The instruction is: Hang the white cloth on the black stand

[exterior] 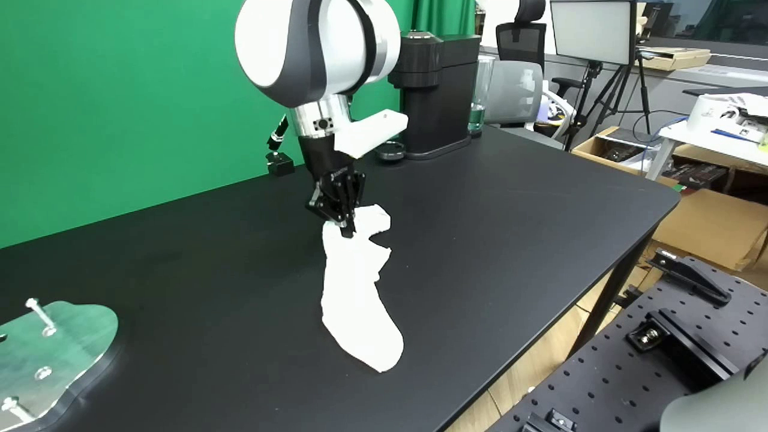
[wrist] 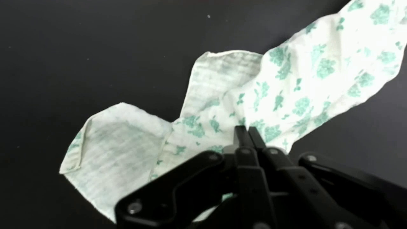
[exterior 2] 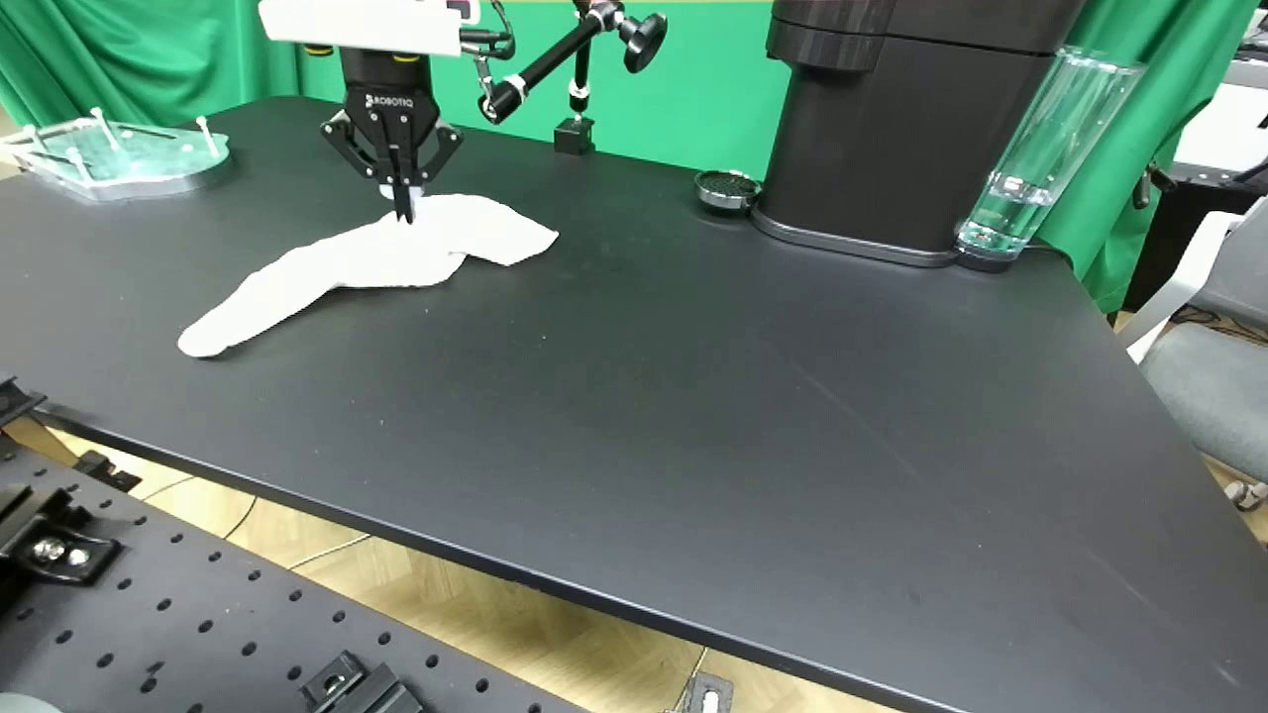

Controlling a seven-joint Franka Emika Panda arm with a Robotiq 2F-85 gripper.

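Observation:
The white cloth [exterior: 360, 306] lies long and narrow on the dark table, and it shows in an exterior view [exterior 2: 337, 262] too. In the wrist view the cloth [wrist: 305, 79] has a pale green flower print and a folded-over end. My gripper [exterior: 348, 231] points down at the cloth, nearer its folded-over end. Its fingertips [wrist: 247, 129] are nearly together, with a ridge of cloth pinched between them. The gripper [exterior 2: 403, 208] is at table height. The black stand [exterior 2: 555, 57], jointed rods on a small block base, is behind the gripper by the green wall; its base [exterior: 280, 163] is partly visible.
A black coffee machine [exterior 2: 921, 129] and a clear water tank [exterior 2: 1040, 158] stand at the back. A small round metal dish [exterior 2: 728, 188] sits beside the machine. A green-topped board with upright pegs [exterior: 66, 336] lies across the table. A perforated mounting plate [exterior: 600, 372] is past the table's edge.

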